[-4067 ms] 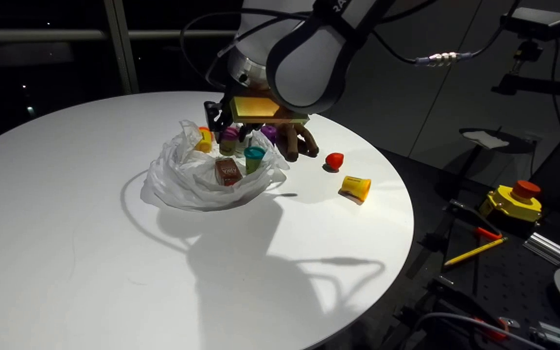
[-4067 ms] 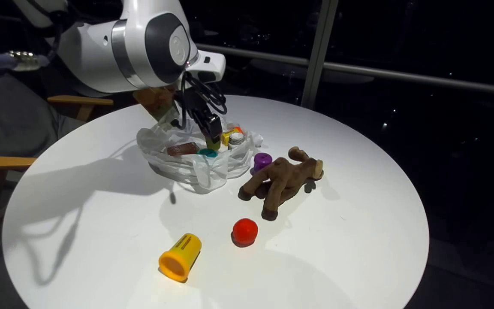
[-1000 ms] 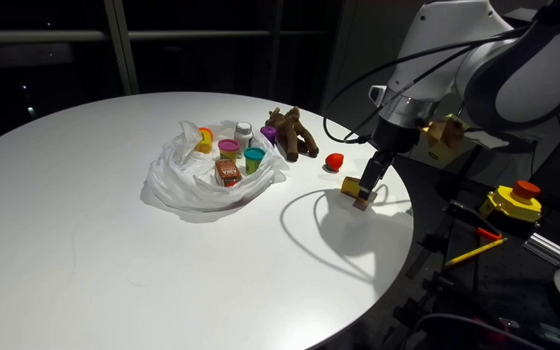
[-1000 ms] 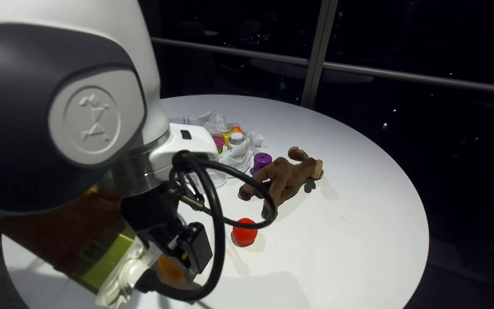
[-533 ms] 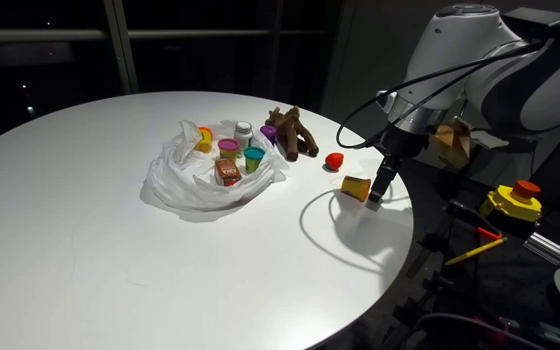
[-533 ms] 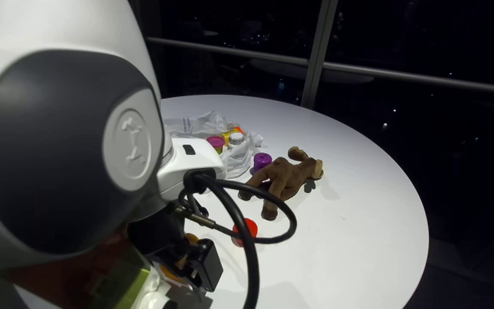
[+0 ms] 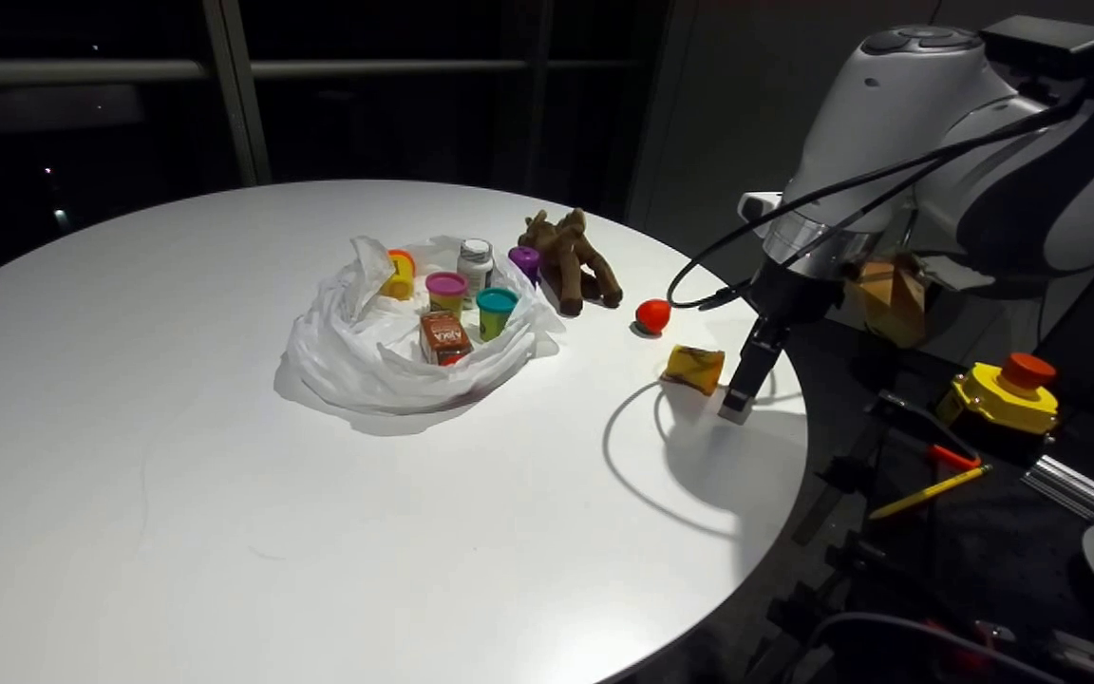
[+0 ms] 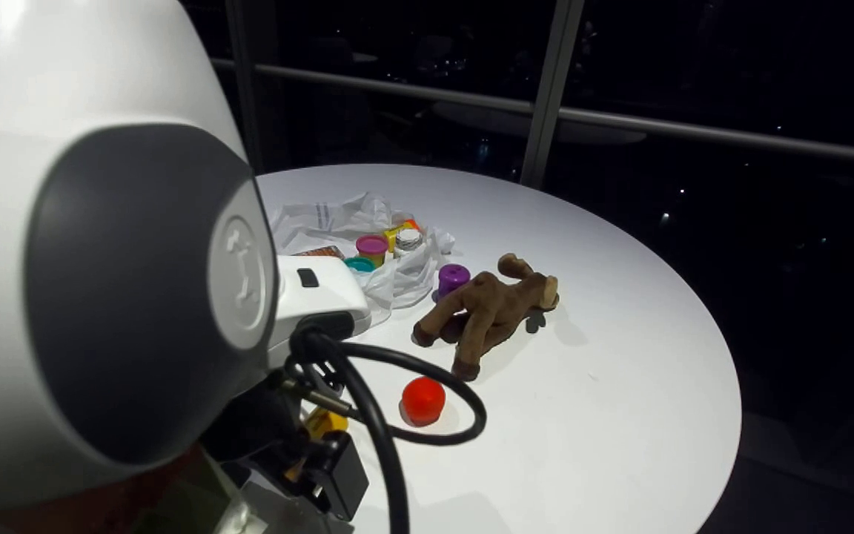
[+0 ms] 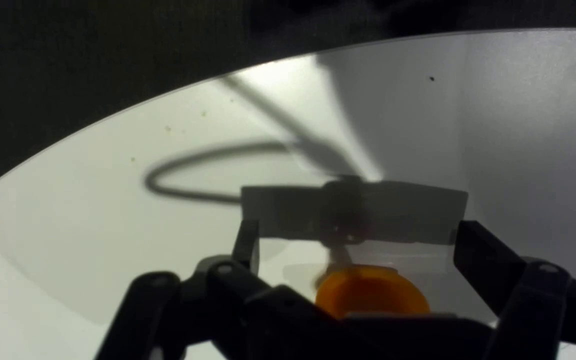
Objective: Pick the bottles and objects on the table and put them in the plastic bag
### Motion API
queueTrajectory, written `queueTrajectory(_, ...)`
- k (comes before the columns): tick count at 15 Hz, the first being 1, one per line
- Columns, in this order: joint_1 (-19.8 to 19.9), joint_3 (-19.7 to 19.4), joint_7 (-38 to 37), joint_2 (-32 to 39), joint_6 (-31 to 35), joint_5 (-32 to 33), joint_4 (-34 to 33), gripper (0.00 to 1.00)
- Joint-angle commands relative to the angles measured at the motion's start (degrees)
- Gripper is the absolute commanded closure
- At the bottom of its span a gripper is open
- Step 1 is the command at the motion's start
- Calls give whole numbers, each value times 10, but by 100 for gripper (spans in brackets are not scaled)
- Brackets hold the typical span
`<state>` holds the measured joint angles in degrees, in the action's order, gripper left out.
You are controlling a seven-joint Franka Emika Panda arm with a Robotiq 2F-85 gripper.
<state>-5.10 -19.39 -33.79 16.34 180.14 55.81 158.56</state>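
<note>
Black 2-finger gripper point(image 9: 358, 245) spread wide, holding nothing, just beside the orange-rimmed mouth of a yellow tapered plastic cup point(image 7: 694, 369) lying on its side; likely step is grasping it: shift over the cup's body, straddle its 2 flanks, descend, close gently since smooth round walls could roll; wrinkled translucent white plastic bag point(image 7: 348, 356) well apart from cup; bright red rounded piece point(image 7: 652, 315) near cup.

In an exterior view, the round table point(image 7: 224, 532) looks smooth, with a soft shine; the bag point(image 7: 357, 366) is of thin plastic, wrinkled and glossy; at two o'clock from it the plush animal point(image 7: 563, 252) seems matt cloth, and at three o'clock the yellow cup point(image 7: 692, 369) is smooth plastic; the metal wrist ring point(image 7: 832, 251) appears polished
</note>
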Motion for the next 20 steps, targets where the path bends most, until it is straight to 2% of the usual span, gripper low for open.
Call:
queueTrajectory(1,-32,-27,-47,3,42,22,0,0)
queueTrajectory(5,-77,-61,-63,3,69,12,-5,0)
queueTrajectory(6,-90,-72,-66,3,70,11,-6,21)
queueTrajectory(8,-115,-94,-71,8,77,10,-12,33)
queueTrajectory(11,-159,-137,-74,17,85,10,-19,62)
queueTrajectory(13,-191,-170,-75,20,89,9,-19,76)
queueTrajectory(15,-229,-204,-79,24,88,4,-22,77)
queueTrajectory(17,-243,-202,-96,19,68,-16,-19,77)
queueTrajectory(20,-230,-125,-150,-6,-20,-96,-27,77)
